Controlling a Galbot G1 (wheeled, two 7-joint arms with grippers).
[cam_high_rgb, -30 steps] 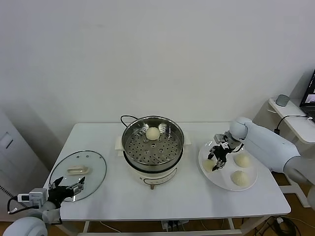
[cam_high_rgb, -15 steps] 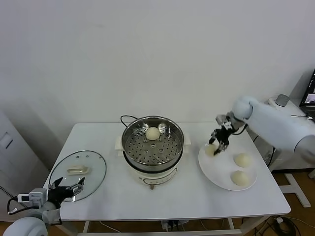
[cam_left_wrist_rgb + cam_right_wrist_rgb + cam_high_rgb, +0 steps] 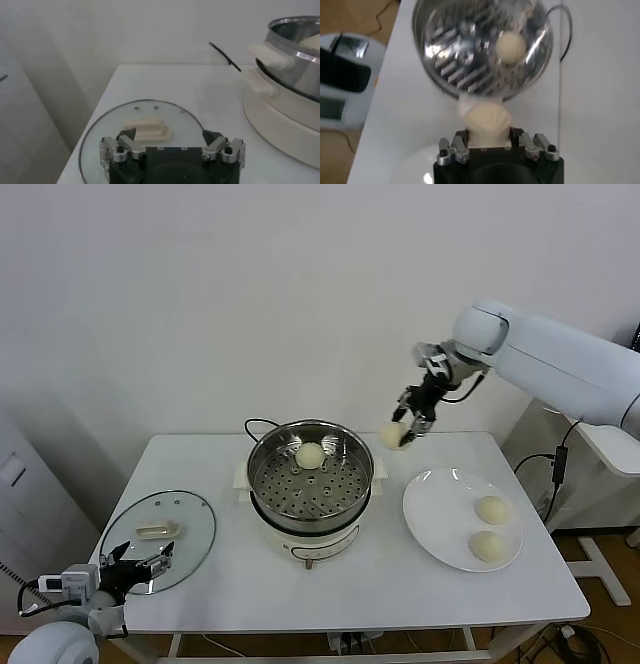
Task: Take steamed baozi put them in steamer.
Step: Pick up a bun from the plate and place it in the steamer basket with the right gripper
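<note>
Right gripper (image 3: pixel 407 427) pinches one steamed baozi (image 3: pixel 393 435) in the air, with the steamer (image 3: pixel 311 468) just below and beside it, one bun (image 3: pixel 310 454) already on the tray. The bun looks light, soft and easily dented, so a gentle hold across its widest middle suits it. Left gripper (image 3: pixel 135 569) idles spread wide by the glass lid (image 3: pixel 160 529) on the tabletop (image 3: pixel 380 574).
</note>
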